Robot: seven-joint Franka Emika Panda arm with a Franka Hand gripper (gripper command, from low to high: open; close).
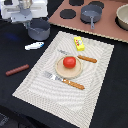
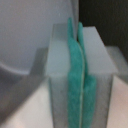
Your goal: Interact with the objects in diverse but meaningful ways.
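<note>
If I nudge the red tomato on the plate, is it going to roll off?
The tomato looks round and smooth, so a side push would probably set it rolling. The plate under it seems shallow, so its rim may not stop it. It looks like a hollow toy, likely light, and its glossy skin could slip in a pinch.
</note>
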